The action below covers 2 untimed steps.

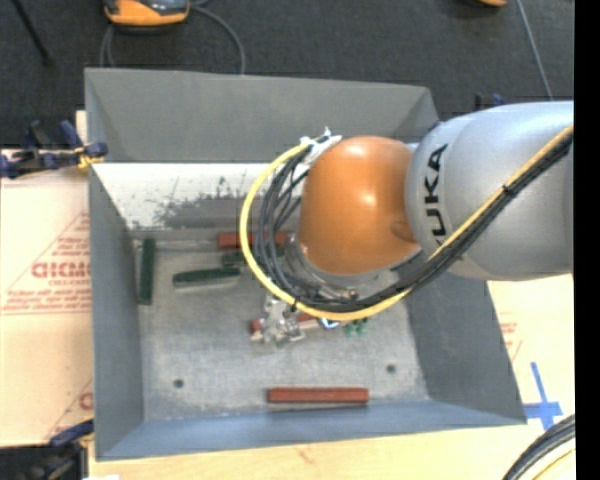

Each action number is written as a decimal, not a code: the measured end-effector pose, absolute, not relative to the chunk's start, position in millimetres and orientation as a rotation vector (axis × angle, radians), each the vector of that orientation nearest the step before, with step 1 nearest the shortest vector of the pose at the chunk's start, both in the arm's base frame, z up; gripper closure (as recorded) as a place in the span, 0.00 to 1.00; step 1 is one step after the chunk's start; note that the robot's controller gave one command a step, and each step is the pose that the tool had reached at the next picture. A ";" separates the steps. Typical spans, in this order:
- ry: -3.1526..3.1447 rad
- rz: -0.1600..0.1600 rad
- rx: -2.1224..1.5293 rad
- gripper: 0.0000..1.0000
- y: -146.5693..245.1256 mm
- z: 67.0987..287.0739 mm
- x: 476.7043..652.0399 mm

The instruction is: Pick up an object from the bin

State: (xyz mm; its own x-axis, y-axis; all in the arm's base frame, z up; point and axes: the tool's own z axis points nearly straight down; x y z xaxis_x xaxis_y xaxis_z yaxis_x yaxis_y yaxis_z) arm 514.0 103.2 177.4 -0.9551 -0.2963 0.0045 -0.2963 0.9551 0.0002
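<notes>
Grey metal bin (120, 368) takes up most of the shot, floor mostly bare; big silver arm (500, 198) comes in from the right, with its orange cover (355, 203) and a loop of cables (255, 228) hanging over the middle; long red-brown bar (317, 396) lies flat by the bottom wall, well apart from the rest; dark green stick (145, 271) sits by the left wall, a green bar (208, 277) lies near it toward the centre, and a short red-brown piece (230, 239) pokes out from under the cables; gripper (273, 328) is down low near the centre, can't tell if it's spread or closed, a red-brown bar at its fingers, sticking out on both sides, the closest thing to grab; tiny green bits (355, 329) lie just to its right. My guess: those are light but fiddly; the long bar looks stiff and easier, so pinch it across the narrow width at mid-length.
</notes>
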 end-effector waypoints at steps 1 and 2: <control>-3.125 -0.002 0.337 1.00 67.3 247.6 540.9; -3.140 0.002 0.265 1.00 96.8 245.5 518.0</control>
